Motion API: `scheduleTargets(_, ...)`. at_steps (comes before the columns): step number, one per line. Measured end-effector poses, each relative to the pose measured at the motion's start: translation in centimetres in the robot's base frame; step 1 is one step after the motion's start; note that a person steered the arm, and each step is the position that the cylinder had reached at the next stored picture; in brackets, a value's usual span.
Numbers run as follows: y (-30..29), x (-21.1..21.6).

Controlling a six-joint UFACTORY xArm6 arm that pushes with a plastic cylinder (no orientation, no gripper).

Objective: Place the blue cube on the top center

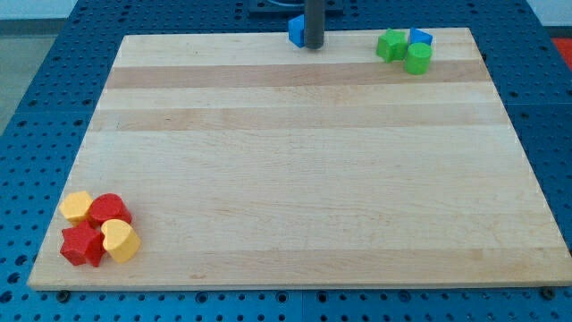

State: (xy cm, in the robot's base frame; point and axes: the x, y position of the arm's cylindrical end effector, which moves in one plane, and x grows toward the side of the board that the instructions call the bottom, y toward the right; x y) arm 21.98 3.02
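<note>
At the view's bottom left of the pale wooden counter [295, 179] sits a tight cluster: a yellow heart-shaped block [77, 207], a red round block [109, 210], a red star-shaped block [81, 245] and a yellow hexagonal block [120, 240], well apart from the work. The small blue cube [296, 30] lies at the top edge, about centre, so the task looks essentially done. The rod's tip [314, 45] touches its right side; this rod carries no fingers. Further right, a green star-shaped block [391, 45], another blue block [420, 38] and a green cylinder [417, 59] huddle clear of the cube.
</note>
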Motion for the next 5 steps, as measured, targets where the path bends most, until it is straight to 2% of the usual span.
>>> scheduleTargets(1,2.9,-0.2)
scheduleTargets(2,3.6,-2.7)
scheduleTargets(5,0.3,-2.7)
